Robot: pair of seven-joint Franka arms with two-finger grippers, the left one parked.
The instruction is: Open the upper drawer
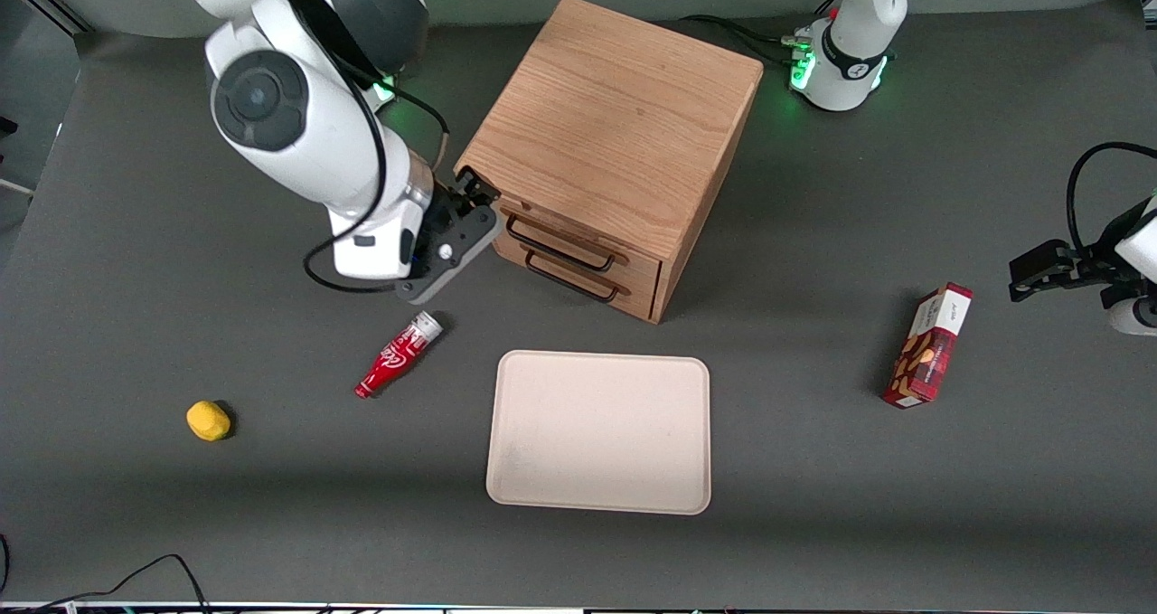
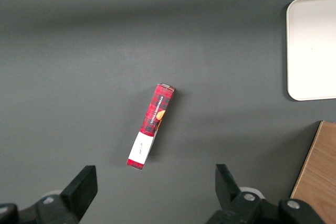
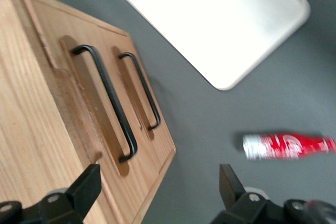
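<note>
The gripper [image 1: 470, 200] hovers just beside the cabinet's [image 1: 624, 112] front corner, fingers [image 3: 88, 182] spread apart, likely lining up on the closed upper drawer's [image 1: 578, 234] handle [image 3: 107, 98].

I see the hand [image 1: 472, 200] beside the cabinet [image 1: 615, 135], near the upper drawer [image 1: 578, 234], which sits above the lower drawer [image 1: 587, 272]. On the worktop [image 1: 813, 505], the tray [image 1: 600, 431] lies nearer the front camera than the cabinet, with the bottle [image 1: 398, 354] beside it. The box [image 1: 929, 346] lies toward the parked arm's end.
</note>
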